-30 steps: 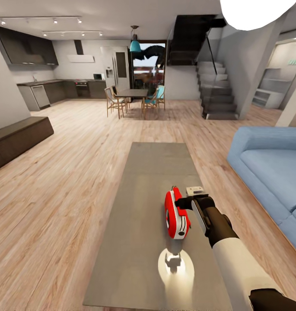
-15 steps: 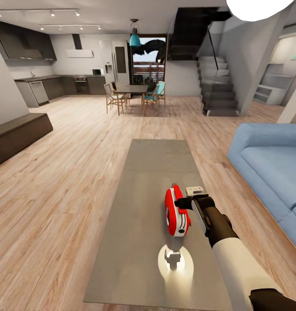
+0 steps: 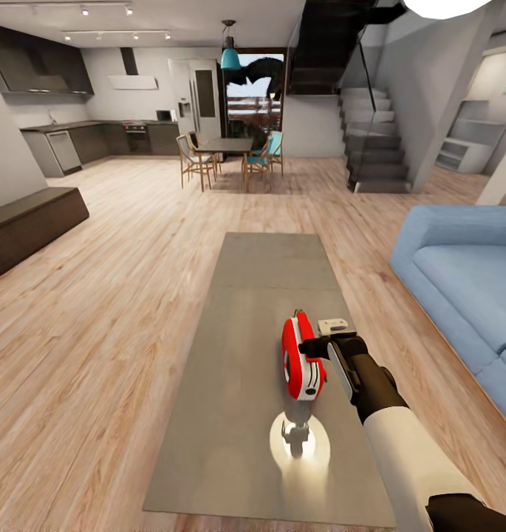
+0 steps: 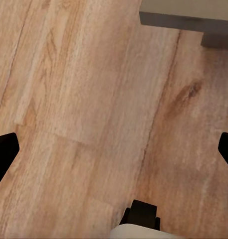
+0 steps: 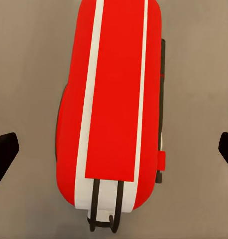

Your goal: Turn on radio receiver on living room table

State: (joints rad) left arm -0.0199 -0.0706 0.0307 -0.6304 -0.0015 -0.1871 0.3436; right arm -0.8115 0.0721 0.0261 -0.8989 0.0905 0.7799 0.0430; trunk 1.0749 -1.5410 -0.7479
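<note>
Head view: right pincer [image 3: 306, 348] tips hidden against radio receiver [image 3: 301, 363].

open-plan home: sofa [image 3: 459, 288], kitchen [image 3: 97, 137]

You had no legible text, label, brand or number before you: the radio receiver [image 3: 302, 360] showed only plain red and white bands.

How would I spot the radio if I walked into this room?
Find the blue sofa; beside it stands a long grey coffee table. Near its close end stands a small glossy red radio with white stripes, at the tip of the robot's right claw. It is the table's one bright red item.
</note>
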